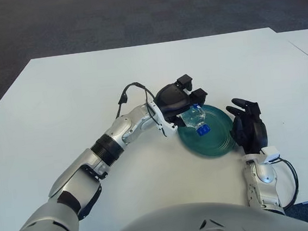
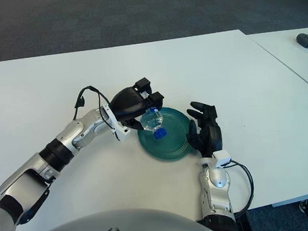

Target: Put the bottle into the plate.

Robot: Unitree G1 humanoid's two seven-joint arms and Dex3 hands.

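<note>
- Two robot hands in view; only the left robot hand (image 1: 181, 98) is working, at the far-left rim of the round teal glass plate (image 1: 219, 142) on the white bench (image 1: 75, 95).
- Key relation: the small clear plastic bottle with a blue cap (image 1: 196, 119) sits directly under and just in front of the left fingers, already over the plate's inner left area.
- Bottle long axis runs roughly from the palm toward the plate centre, cap end pointing down toward the robot.
- Left robot hand: fingers curled over the bottle's upper body, so it looks gripped. Can't tell whether the bottle already touches the plate.
- Judgement: placement is nearly done; what remains is opening the fingers and backing off to the left without dragging the bottle.
- Risk: the bottle lies on its side, so it may roll on the curved plate.
- Right robot hand (image 1: 248, 128) is idle just beside the plate's right rim, fingers spread, holding nothing.
- Bottle looks transparent, short and light.
</note>
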